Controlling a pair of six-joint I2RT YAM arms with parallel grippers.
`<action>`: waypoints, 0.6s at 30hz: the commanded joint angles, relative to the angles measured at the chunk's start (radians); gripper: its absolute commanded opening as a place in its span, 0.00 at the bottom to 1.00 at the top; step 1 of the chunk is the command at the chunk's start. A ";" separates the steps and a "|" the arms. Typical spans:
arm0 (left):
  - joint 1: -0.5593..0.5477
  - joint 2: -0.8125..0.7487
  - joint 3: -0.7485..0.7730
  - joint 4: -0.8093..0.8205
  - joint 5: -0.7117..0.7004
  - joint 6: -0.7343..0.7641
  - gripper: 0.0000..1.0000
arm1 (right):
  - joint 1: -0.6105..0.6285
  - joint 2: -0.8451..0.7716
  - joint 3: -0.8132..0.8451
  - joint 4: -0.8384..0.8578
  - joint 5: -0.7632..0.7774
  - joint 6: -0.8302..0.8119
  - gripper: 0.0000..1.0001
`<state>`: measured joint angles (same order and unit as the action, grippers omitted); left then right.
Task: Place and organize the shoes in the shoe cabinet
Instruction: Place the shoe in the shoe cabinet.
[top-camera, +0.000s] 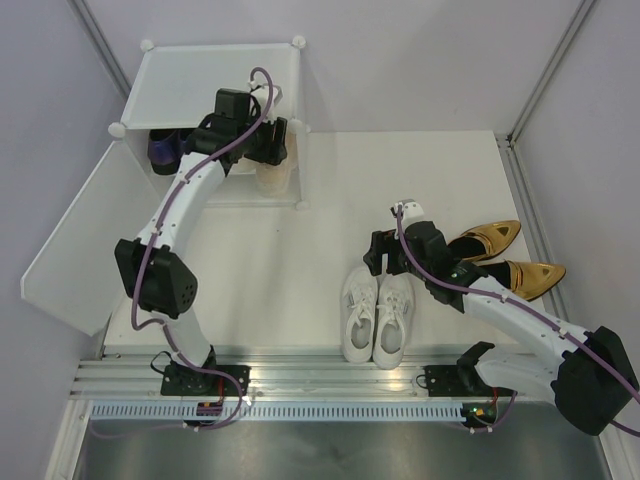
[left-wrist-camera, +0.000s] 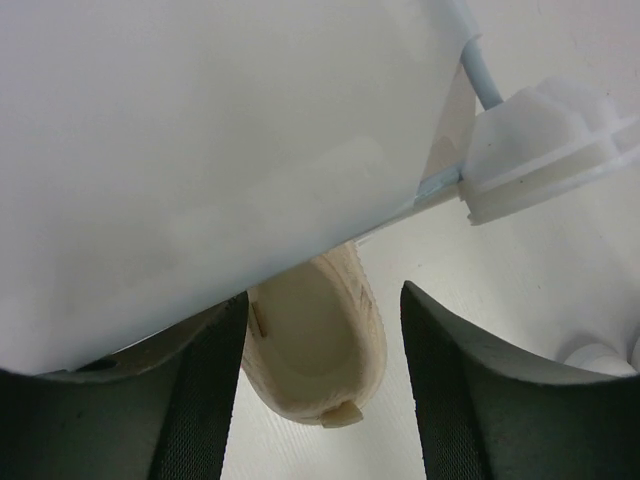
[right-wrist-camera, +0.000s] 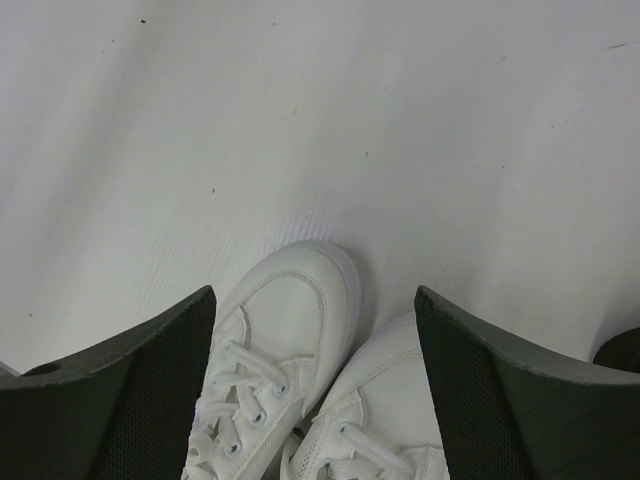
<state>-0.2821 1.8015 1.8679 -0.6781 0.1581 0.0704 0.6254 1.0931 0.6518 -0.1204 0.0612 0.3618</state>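
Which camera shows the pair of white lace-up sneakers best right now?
The top external view: both white lace-up sneakers show whole, side by side. The right wrist view shows only their toes and front laces at the bottom of the picture. The left wrist view shows just their toes, at the right edge.

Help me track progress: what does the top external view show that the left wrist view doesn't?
Only top external: the gold heels outside, purple loafers in the cabinet, its door open. Only left wrist: the heel opening of the beige sneaker, close up, within the open left gripper. Both: the cabinet, beige sneaker, white sneakers' toes and left gripper.
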 joint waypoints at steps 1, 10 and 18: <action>0.029 -0.050 -0.016 0.209 -0.063 -0.032 0.67 | -0.003 -0.009 0.025 0.022 0.005 -0.014 0.84; 0.029 -0.203 -0.142 0.288 -0.023 -0.061 0.71 | -0.003 -0.013 0.020 0.021 -0.011 -0.009 0.84; 0.029 -0.368 -0.357 0.325 0.021 -0.133 0.66 | -0.003 -0.004 0.025 0.022 -0.026 -0.009 0.84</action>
<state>-0.2546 1.4853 1.5700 -0.4030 0.1452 -0.0090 0.6250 1.0931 0.6518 -0.1207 0.0494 0.3618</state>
